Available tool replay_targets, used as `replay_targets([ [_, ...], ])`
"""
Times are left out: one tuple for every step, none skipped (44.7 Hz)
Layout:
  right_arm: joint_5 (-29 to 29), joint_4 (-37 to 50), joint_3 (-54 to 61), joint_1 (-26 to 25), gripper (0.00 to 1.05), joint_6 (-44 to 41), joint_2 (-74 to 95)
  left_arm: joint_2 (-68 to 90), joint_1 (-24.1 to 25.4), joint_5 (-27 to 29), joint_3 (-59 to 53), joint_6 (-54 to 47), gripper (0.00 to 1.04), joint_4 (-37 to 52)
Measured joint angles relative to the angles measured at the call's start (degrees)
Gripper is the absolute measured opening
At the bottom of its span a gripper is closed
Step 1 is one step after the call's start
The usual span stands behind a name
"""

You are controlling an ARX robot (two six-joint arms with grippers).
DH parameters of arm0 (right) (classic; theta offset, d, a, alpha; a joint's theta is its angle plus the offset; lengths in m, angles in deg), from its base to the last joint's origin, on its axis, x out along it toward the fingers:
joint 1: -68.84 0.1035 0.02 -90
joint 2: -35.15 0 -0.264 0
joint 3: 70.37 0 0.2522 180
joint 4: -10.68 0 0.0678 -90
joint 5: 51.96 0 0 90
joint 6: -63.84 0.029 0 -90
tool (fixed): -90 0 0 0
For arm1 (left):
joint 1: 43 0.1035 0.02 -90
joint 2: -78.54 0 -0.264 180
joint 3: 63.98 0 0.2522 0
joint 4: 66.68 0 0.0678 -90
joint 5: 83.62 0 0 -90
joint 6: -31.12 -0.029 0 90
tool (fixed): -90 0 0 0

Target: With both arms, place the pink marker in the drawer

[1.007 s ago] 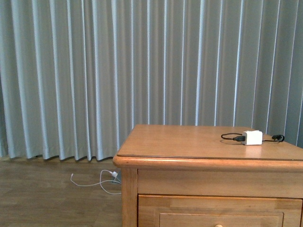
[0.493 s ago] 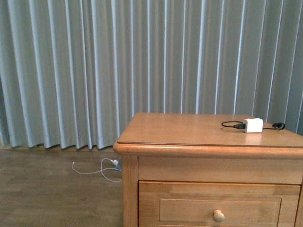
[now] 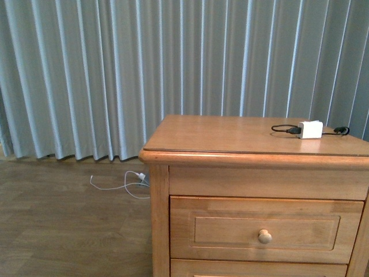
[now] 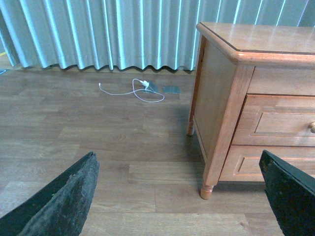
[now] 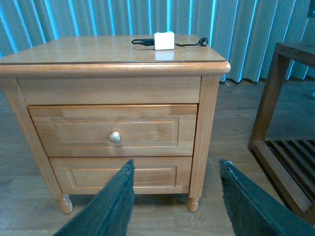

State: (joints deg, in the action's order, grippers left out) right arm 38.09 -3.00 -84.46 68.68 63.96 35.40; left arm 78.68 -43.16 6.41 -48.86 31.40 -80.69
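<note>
**Drawer shut, both grippers spread**

Drawer (image 5: pixel 114 130) closed, knob (image 5: pixel 114 137) centred — pink marker not visible. Right gripper (image 5: pixel 176 199) fingers apart, low before it. Left gripper (image 4: pixel 179 196) spread wide over bare floor (image 4: pixel 74 123) beside the nightstand (image 4: pixel 216 88).

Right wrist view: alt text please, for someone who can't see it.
A wooden nightstand with the drawer shut above a lower drawer, a white charger with black cable on top. The right gripper hangs open in front; no pink marker visible.
</note>
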Motion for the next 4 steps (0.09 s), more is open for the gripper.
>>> replay_targets([
  [0.00,0.00,0.00,0.00,0.58,0.00,0.00,0.00,0.00,0.00,0.00,0.00,0.99,0.00],
  [0.00,0.00,0.00,0.00,0.62,0.00,0.00,0.00,0.00,0.00,0.00,0.00,0.99,0.00],
  [0.00,0.00,0.00,0.00,0.65,0.00,0.00,0.00,0.00,0.00,0.00,0.00,0.99,0.00],
  [0.00,0.00,0.00,0.00,0.69,0.00,0.00,0.00,0.00,0.00,0.00,0.00,0.99,0.00],
])
